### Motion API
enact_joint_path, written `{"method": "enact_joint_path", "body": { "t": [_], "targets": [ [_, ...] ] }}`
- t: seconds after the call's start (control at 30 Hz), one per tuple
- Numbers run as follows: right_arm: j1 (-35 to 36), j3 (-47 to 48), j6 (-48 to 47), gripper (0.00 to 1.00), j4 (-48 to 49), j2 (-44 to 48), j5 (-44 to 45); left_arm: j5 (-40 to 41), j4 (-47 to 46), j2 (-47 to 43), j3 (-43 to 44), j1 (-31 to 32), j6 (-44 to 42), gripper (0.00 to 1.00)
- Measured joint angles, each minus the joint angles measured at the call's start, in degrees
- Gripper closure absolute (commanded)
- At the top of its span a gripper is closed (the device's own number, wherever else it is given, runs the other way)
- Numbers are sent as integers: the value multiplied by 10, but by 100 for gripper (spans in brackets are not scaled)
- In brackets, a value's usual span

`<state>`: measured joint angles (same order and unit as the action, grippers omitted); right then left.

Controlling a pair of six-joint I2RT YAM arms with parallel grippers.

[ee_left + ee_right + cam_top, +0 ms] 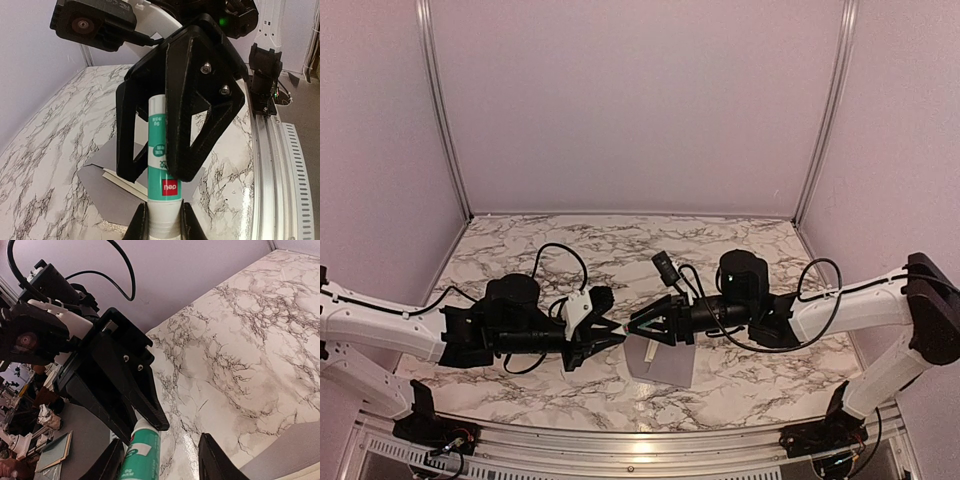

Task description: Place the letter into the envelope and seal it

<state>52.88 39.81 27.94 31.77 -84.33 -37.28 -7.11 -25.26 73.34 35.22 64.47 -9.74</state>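
Left hand (162, 223) clamped on glue tube (160, 187); right hand (162, 460) spread loosely around its tip, above the envelope (117, 207).

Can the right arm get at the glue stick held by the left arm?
Probably yes: the right jaws stand open on both sides of the glue stick, beyond the left jaws' grip, with nothing between.

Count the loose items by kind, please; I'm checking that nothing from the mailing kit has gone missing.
glue stick: 1
envelope: 1
letter: 1
Total: 3
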Motion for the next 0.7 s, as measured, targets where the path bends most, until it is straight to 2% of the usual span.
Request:
{"method": "enact_joint_path", "body": {
  "t": [0.37, 0.7],
  "targets": [
    [4, 7, 9, 100, 8, -16, -15, 1, 0, 20, 7, 0, -10, 100],
    [4, 7, -3, 100, 3, -15, -17, 1, 1, 21, 7, 0, -10, 100]
  ]
}}
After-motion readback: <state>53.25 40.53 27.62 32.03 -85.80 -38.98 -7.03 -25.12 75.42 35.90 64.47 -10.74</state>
